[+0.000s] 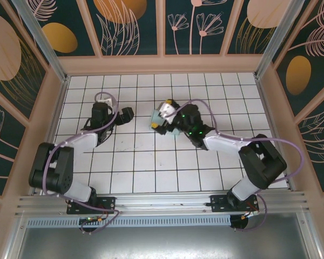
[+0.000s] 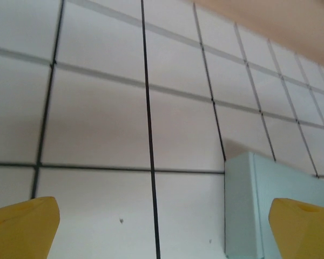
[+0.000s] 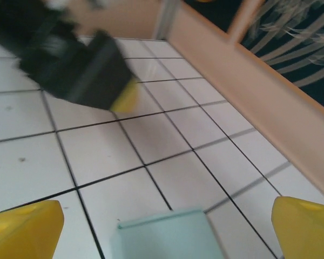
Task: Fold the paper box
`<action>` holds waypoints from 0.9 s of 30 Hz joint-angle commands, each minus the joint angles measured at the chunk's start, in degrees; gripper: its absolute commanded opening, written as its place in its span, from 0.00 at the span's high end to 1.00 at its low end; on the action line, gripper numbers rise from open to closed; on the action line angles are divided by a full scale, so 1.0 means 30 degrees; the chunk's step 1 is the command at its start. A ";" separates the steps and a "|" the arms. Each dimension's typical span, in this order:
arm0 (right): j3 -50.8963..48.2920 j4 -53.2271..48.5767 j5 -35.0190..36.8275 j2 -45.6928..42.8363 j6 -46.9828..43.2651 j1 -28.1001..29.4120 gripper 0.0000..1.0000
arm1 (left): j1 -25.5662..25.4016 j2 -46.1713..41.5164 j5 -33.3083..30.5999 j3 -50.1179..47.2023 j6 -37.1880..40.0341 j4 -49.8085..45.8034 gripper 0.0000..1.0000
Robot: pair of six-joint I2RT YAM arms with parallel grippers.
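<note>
Paper box (image 3: 162,237): thin pale teal card, matte, with straight edges and square corners. It forms a shallow rectangular block lying flat on the table (image 1: 151,167), which is white glossy tile with dark grid lines.

Right gripper (image 3: 164,233): blunt yellow fingertips (image 3: 21,232) spread wide. The box sits between them, touching neither, and nothing is grasped.

Left gripper (image 2: 162,232): jaws equally wide and empty. A box corner shows just beside its right-hand fingertip; contact cannot be judged.

From above, the box lies mid-table under the right gripper, with the left gripper near.
</note>
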 commanded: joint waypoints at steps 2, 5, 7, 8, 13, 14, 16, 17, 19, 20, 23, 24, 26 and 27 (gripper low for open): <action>-0.1448 0.1541 -0.0611 -0.1623 0.4658 -0.2701 0.01 | 0.0151 -0.2681 -0.3802 -0.1975 0.2400 0.4480 0.01; -0.2956 0.2467 -0.0259 -0.2852 0.6394 -0.5384 0.01 | 0.0152 -0.4007 -0.5638 -0.3492 0.4604 0.6104 0.01; -0.4233 0.3402 0.0627 -0.3854 0.7066 -0.7133 0.01 | 0.0180 -0.4771 -0.7774 -0.4576 0.5642 0.6992 0.01; -0.4769 0.3478 0.1236 -0.4289 0.7073 -0.7708 0.01 | 0.0221 -0.5072 -0.8155 -0.5067 0.6392 0.7478 0.01; -0.7771 0.4763 0.2283 -0.5950 0.7990 -1.0980 0.01 | 0.0691 -0.5841 -0.9799 -0.7137 0.8586 0.9378 0.01; -0.8294 0.5249 0.2127 -0.5915 0.8190 -1.1624 0.01 | 0.0905 -0.5681 -0.9834 -0.7515 0.8639 1.0117 0.01; -0.9289 0.6876 0.2071 -0.5327 0.8752 -1.2709 0.01 | 0.1349 -0.5120 -0.9052 -0.8274 0.8713 1.1965 0.01; -0.9570 0.7247 0.1805 -0.4985 0.8815 -1.3189 0.01 | 0.1507 -0.4612 -0.9056 -0.8536 0.8748 1.2825 0.01; -1.0356 0.9310 0.1931 -0.4288 0.8980 -1.3846 0.01 | 0.1872 -0.3566 -0.9007 -0.8775 0.8981 1.4374 0.01; -1.0688 0.9929 0.1781 -0.3808 0.9410 -1.4255 0.01 | 0.2301 -0.3029 -0.8773 -0.8804 0.8413 1.4905 0.01; -1.1531 1.2553 0.1005 -0.2331 1.0294 -1.5160 0.01 | 0.3100 -0.1710 -0.7217 -0.8614 0.7957 1.5463 0.01; -1.1790 1.3450 0.0924 -0.1686 1.0372 -1.5196 0.01 | 0.3182 -0.1193 -0.7152 -0.8707 0.7888 1.5922 0.01; -1.1987 1.4768 0.0657 -0.0863 0.9938 -1.4917 0.01 | 0.3200 -0.0198 -0.7137 -0.8768 0.7893 1.6911 0.01; -1.1900 1.4758 0.1041 -0.0492 0.9539 -1.4555 0.01 | 0.3198 0.0558 -0.7098 -0.8663 0.7918 1.7368 0.01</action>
